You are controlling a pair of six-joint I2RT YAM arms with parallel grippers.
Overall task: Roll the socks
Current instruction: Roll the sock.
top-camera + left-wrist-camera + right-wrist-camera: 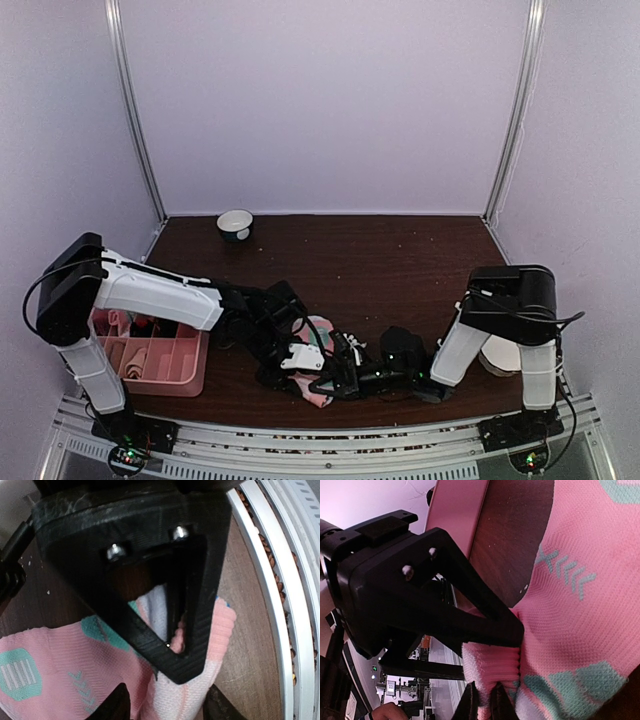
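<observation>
The pink sock [320,332] lies on the dark brown table [400,260] in the lower middle of the overhead frame, close to the near edge, and both arms' ends crowd over it. There it shows only as a pink and mint patch above the black gripper bodies and a small pink fold below them.

In the left wrist view it fills the lower left and centre. It is pink knit with mint-green blocks, one holding pale stripes, and a small mint chevron line. A thicker bunched edge sits at lower centre, and a pale inner layer shows above it. In the right wrist view the same sock covers the right half of the frame, with its ribbed edge gathered at the bottom centre.

The right gripper [484,700] is pinched tight on that ribbed edge. Its two fingers stand nearly together at the bottom of its own view, with pink fabric squeezed between them.

The left gripper [167,696] straddles the bunched part of the sock with its fingers [119,702] some way apart at the bottom of its view. I cannot tell whether they press the fabric or only stand over it. The two grippers face each other almost nose to nose.

At the lower left of the overhead frame a pink divided tray [160,385] sits beside the left arm's base. A small white bowl [235,225] stands at the far edge of the table, upper centre-left. White metal rails [280,605] run down the right side of the left wrist view.
</observation>
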